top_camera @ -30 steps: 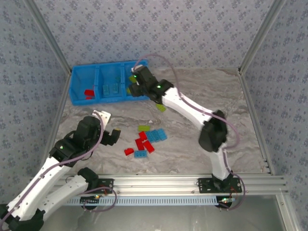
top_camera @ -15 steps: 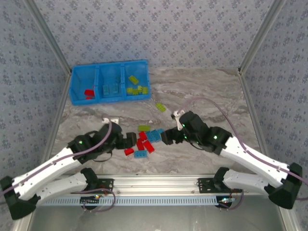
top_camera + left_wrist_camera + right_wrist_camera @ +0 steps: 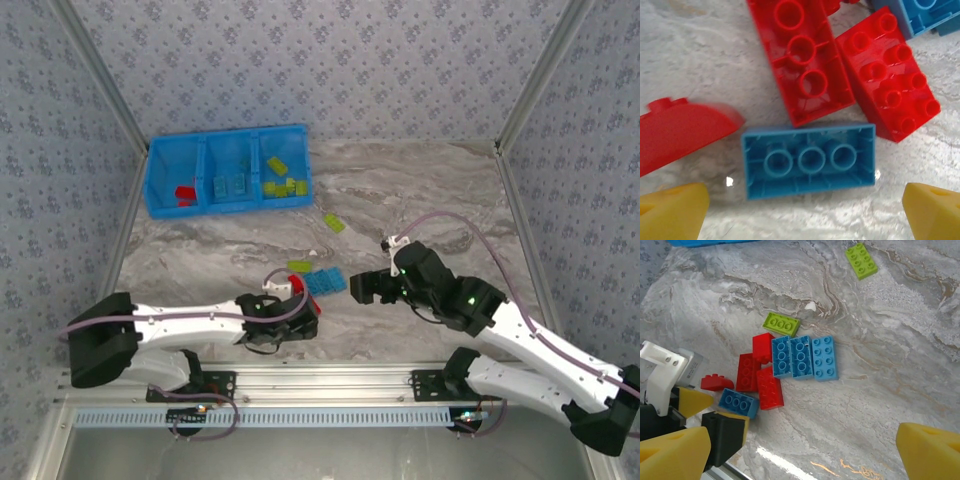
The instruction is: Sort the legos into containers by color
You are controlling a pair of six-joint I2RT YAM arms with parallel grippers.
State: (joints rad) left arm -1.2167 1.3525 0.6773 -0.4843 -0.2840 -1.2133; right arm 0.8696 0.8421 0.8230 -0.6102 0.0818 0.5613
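Left gripper (image 3: 802,215): fingers spread wide, pinching nothing. An upturned blue lego (image 3: 809,161) lies flat between the tips, with two red legos (image 3: 805,55) just beyond it.

Right gripper (image 3: 801,452): fingers spread wide, empty. The lego cluster (image 3: 801,357) lies ahead of its tips, untouched.

Containers (image 3: 225,135): well beyond both grippers.

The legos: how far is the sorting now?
Done: the blue bin holds red, blue and green bricks, one colour per compartment. In hand: nothing; the open left gripper hovers over an upside-down blue brick; the right gripper is open too. Left: the red-and-blue cluster and two green bricks on the table.
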